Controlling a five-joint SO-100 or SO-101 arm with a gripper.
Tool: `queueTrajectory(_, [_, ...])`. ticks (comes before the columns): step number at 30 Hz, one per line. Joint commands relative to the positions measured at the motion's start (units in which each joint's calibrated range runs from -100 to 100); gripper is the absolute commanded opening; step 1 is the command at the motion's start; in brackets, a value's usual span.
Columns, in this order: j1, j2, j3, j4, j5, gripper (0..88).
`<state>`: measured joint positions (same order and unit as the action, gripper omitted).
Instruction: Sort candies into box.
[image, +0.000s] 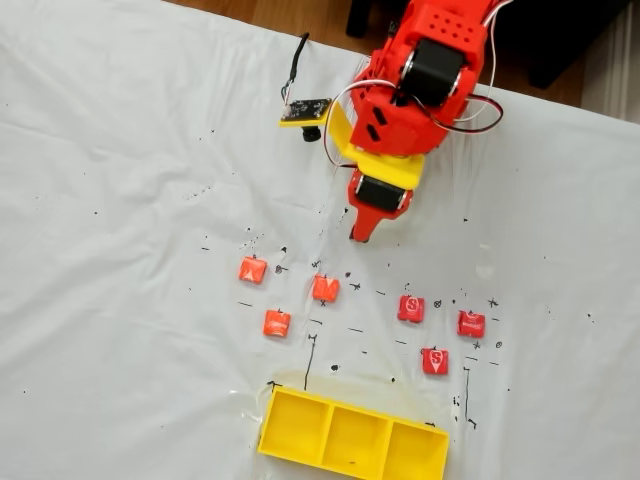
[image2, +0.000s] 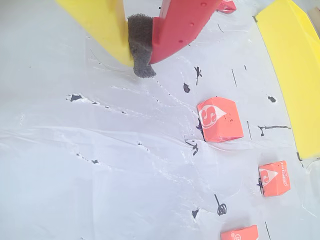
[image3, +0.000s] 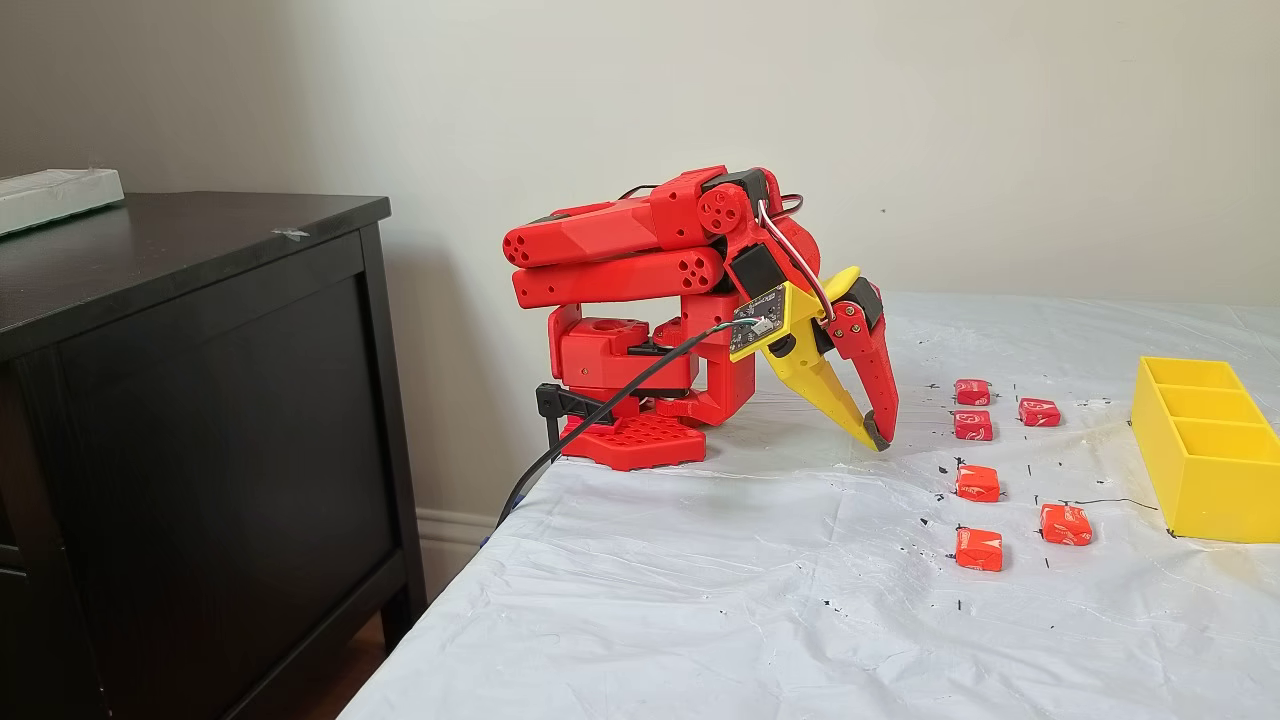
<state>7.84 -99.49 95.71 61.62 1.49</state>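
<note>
While folded low, arm (image3: 640, 260), jaws closed, tips near table (image3: 700, 560).

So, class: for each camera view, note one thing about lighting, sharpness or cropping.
In a fixed view from above, soft even light, and the long yellow plastic box is cropped at the bottom; in the wrist view, the red-and-yellow gripper looms slightly soft; in a fixed view from the side, sharp, faint shadows beside the small square wrapped candies.

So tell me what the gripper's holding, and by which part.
Nothing. The gripper is shut and empty, tips above the sheet, apart from the candies.
</note>
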Motion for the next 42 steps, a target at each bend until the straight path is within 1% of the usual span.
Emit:
queueTrajectory(1, [-3.13,0.51,-0.26,-0.83,1.56,0.2])
queueTrajectory(39, [-3.13,0.51,-0.26,-0.83,1.56,0.2])
queueTrajectory(42, [-4.31,0.51,-0.26,-0.59,2.25,0.2])
